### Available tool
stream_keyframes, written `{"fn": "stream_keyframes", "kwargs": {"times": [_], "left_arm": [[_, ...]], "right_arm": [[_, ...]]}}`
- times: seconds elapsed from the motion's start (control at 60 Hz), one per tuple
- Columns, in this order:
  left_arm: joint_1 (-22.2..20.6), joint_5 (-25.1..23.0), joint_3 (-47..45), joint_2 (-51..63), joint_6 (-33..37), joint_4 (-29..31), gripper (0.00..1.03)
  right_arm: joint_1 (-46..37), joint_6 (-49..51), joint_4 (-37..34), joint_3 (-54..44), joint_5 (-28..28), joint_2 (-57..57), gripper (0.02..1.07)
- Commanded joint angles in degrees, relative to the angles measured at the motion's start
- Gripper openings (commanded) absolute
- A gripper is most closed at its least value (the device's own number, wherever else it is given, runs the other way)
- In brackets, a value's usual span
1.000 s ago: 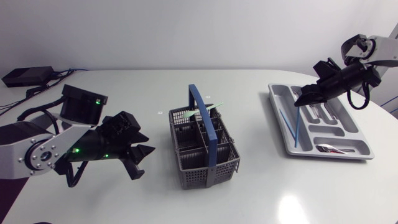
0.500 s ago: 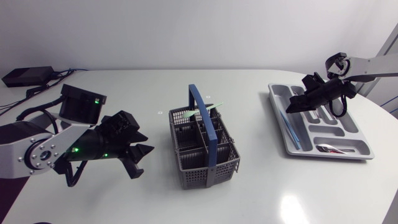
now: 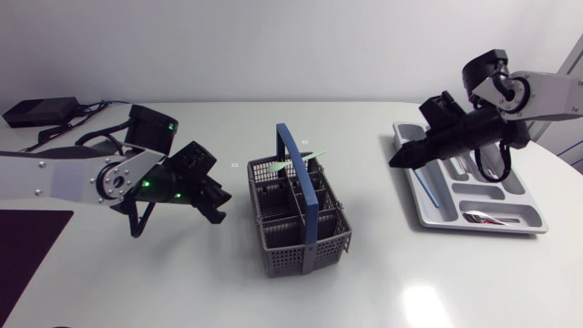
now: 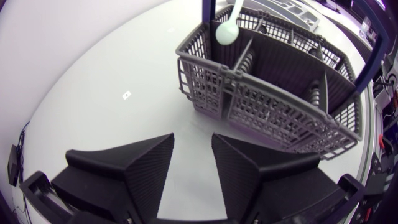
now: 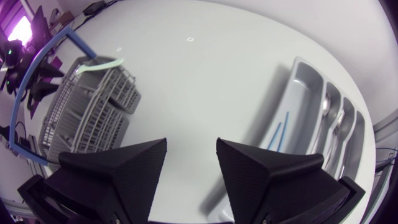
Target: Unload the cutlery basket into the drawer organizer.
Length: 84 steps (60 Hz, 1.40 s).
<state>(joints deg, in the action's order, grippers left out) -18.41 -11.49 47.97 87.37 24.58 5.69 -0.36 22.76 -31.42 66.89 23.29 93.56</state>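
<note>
Both left tool (image 4: 193, 140) and right tool (image 5: 191, 144) gaped empty; next I needed what seemed a green spoon (image 3: 296, 161) at twelve o'clock in the basket (image 3: 291, 251).

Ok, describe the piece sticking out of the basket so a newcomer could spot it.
Find the grey cutlery basket mid-table, with its tall blue handle. At its far end a spoon lies slanted across the rim, by the handle. It is the only pale green piece there.

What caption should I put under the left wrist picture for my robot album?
Open left end effector faces the grey cutlery basket, a pale green utensil sticking out.
</note>
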Motion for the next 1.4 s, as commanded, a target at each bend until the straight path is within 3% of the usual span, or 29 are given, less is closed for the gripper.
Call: {"fn": "stream_keyframes", "kwargs": {"times": [0.0, 0.517, 0.917, 1.017, 1.117, 1.383], "left_arm": [[0.13, -0.20, 3.63, 3.68, -2.61, -0.16, 0.46], [-2.50, -0.20, 9.25, 9.39, -4.10, -0.68, 0.46], [0.66, -0.20, 13.12, 13.35, -3.40, -0.68, 0.46], [2.77, -0.29, 12.94, 12.56, -2.52, -0.16, 0.46], [4.53, -0.82, 10.92, 9.39, -1.29, 0.28, 0.46], [3.56, -0.91, 1.08, -3.96, 2.93, 1.07, 0.46]], "right_arm": [[3.00, 0.26, 0.92, -5.81, -0.70, -2.77, 0.63], [22.07, -3.60, 1.71, -15.30, -4.22, -6.55, 0.63], [32.18, -6.24, 0.66, -14.60, -5.01, -6.99, 0.63], [31.83, -1.49, 0.66, -14.25, -10.02, -10.77, 0.63], [31.21, 5.98, 1.80, -13.81, -14.94, -14.28, 0.71], [30.33, 22.85, 11.03, -10.91, -16.87, -12.35, 0.75]]}}
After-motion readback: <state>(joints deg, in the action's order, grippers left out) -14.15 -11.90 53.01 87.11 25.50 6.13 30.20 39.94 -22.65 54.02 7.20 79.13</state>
